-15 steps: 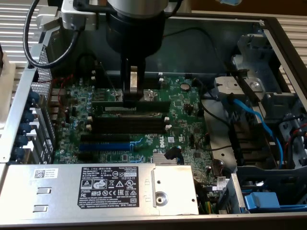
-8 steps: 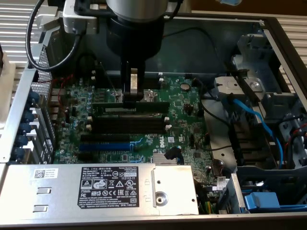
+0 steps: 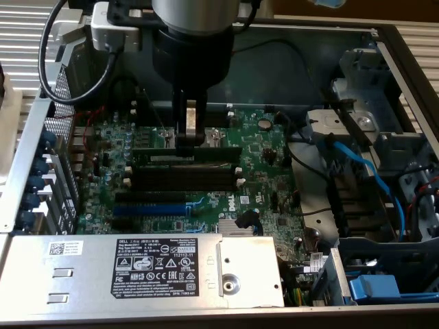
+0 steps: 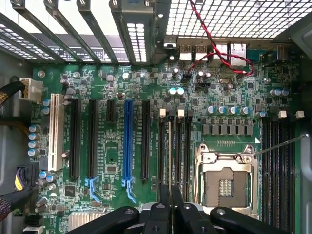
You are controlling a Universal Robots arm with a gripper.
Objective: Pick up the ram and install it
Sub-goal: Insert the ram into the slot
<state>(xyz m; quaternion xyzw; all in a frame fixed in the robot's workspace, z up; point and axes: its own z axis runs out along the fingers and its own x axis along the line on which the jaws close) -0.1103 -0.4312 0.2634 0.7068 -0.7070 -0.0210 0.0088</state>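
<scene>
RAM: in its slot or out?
The ram stands on edge at the memory slots, gripper shut on it; seated or not, cannot tell.

Green board, black slots and touches of blue inside a grey metal case.

The motherboard (image 3: 264,161) is mid green, speckled with small silver and black parts. At the centre of the exterior view the ram (image 3: 219,153) is a darker green with black chips, under the black gripper (image 3: 186,145). Lower in the frame lie black memory slots (image 3: 185,179) with white end clips, then a bright blue expansion slot (image 3: 149,210). The silver-grey power supply (image 3: 96,288) at lower left carries a black label (image 3: 154,264) with white print. A light blue cable (image 3: 370,175) curves at the exterior view's right. In the wrist view, twisted red-and-black wires (image 4: 219,51) cross a pale grille (image 4: 234,17) patterned with small square holes.
</scene>
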